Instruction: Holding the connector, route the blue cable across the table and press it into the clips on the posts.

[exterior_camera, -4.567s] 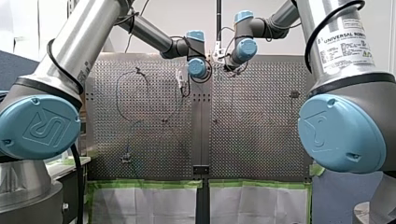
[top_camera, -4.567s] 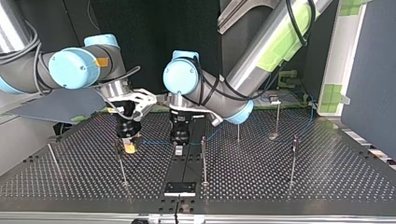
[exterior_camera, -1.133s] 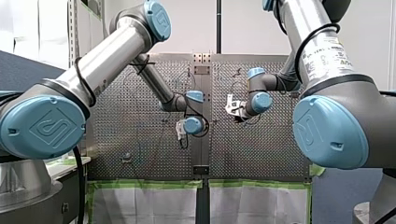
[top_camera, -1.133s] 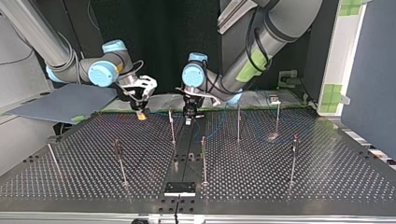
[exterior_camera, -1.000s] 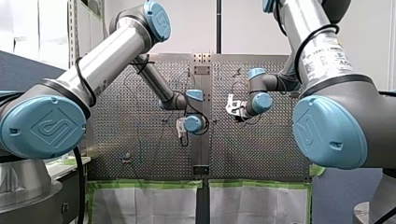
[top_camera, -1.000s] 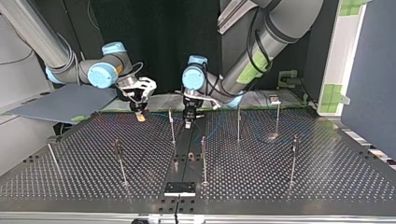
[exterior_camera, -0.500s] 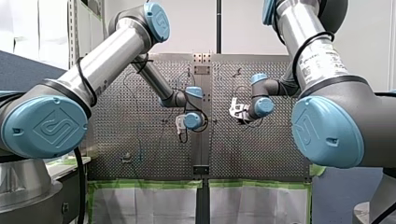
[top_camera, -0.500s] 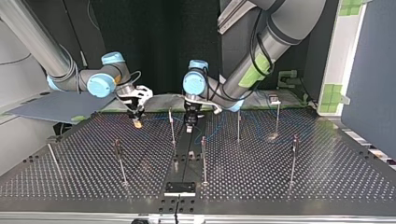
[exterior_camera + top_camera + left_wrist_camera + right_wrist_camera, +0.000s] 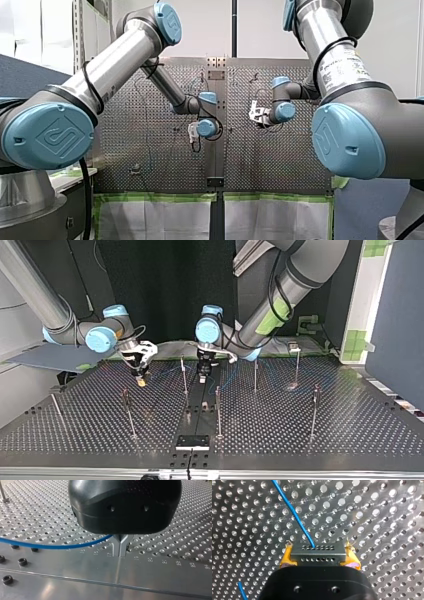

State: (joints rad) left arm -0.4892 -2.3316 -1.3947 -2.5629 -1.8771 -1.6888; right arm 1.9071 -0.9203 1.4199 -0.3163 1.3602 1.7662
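Observation:
In the right wrist view, yellow pads [image 9: 287, 556] clamp a grey connector [image 9: 318, 553] pierced with small holes. The blue cable [image 9: 294, 512] leaves the connector and runs ahead over the perforated plate. My right gripper [image 9: 142, 382] hangs low over the table at the top view's left. My left gripper [image 9: 201, 377] points down beside the central post [image 9: 183, 371]. Its metal fingers [image 9: 117, 547] stand pressed together just above the plate, and the blue cable [image 9: 50, 546] runs in at their root.
Several thin posts stand on the perforated table [image 9: 280, 430], among them one [image 9: 218, 410] near the middle and one [image 9: 128, 412] left of it. A dark plate [image 9: 192, 441] sits on the centre strip near the top view's front edge.
My right gripper has carried the connector lower, nearer the table. My left gripper has dropped a long way beside the central post.

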